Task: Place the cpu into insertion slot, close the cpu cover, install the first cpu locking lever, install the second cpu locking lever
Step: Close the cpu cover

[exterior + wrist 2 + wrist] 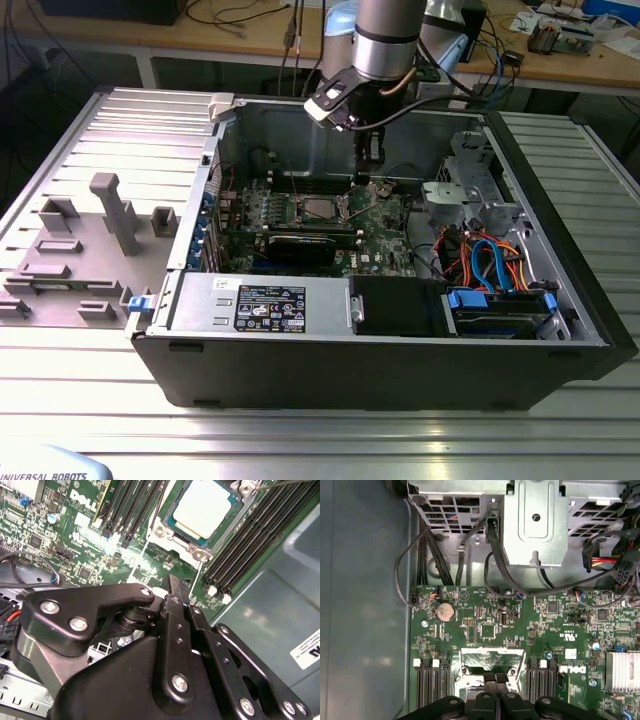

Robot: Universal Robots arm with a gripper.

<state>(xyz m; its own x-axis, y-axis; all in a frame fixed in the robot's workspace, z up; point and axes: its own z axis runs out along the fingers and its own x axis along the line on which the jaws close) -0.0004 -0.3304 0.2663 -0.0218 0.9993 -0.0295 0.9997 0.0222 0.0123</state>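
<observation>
As I judge it, the main risk is a slip. The gripper (493,679) has its two fingers drawn fully together, with nothing that I can make out between them. Such a narrow tip bearing on thin sheet metal could skid off and strike the motherboard (485,615) or the memory slots (430,685) that flank the socket on both sides. A push that lands off-centre could also twist the cpu cover (492,651) on its hinge, or load one corner of the chip beneath. The cpu (202,507) already lies flat in the insertion slot (165,529), near the middle of the motherboard, its silver top showing in the second wrist view. The cover seems to stand raised from the slot's edge nearest the gripper, leaning toward the fingertips, with green board showing through its window in the first wrist view; whether the tips touch its frame I cannot tell. In the exterior view the gripper hangs just beside the slot, toward that view's right, deep inside the open computer case (400,355).
</observation>
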